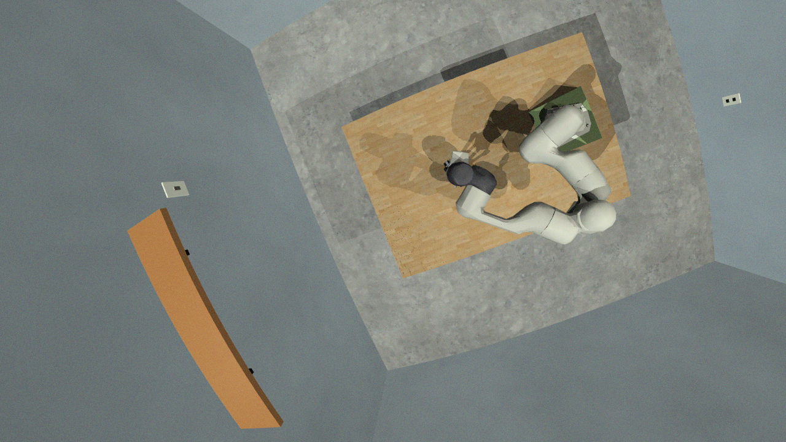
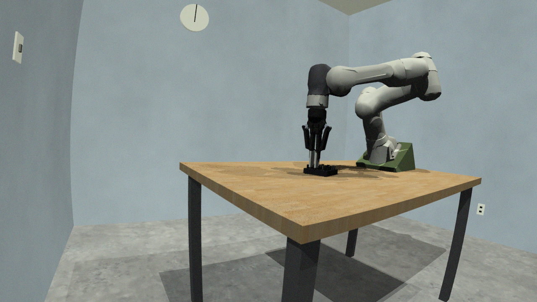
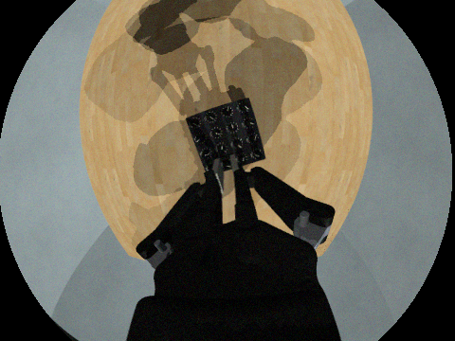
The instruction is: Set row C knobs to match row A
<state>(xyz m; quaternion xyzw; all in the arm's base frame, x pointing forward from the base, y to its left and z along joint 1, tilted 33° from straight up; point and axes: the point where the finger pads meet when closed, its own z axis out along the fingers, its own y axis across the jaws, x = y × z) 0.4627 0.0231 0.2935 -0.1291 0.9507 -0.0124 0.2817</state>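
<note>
The black knob box (image 2: 319,172) (image 3: 205,126) stands flat on the table (image 1: 434,236) (image 2: 270,191) (image 3: 114,95). In the wrist view several rows of dark knobs with pale marks show on its top; the names and most white lines are too small to read. I cannot tell which side has the socket. In the top view the arm hides the box. My gripper (image 2: 314,166) (image 3: 227,164) points straight down, its fingertips low at knob height over the box side nearest the wrist camera. The fingers are open by a narrow gap. They partly cover the knobs there; I see none clearly gripped.
Other knobs stand close beside and beyond the fingertips. The arm's green base (image 1: 592,134) (image 2: 406,159) stands at the other end of the table. Shadows of the arm fall over the table around the box. An orange shelf (image 1: 192,324) is far off at the wall.
</note>
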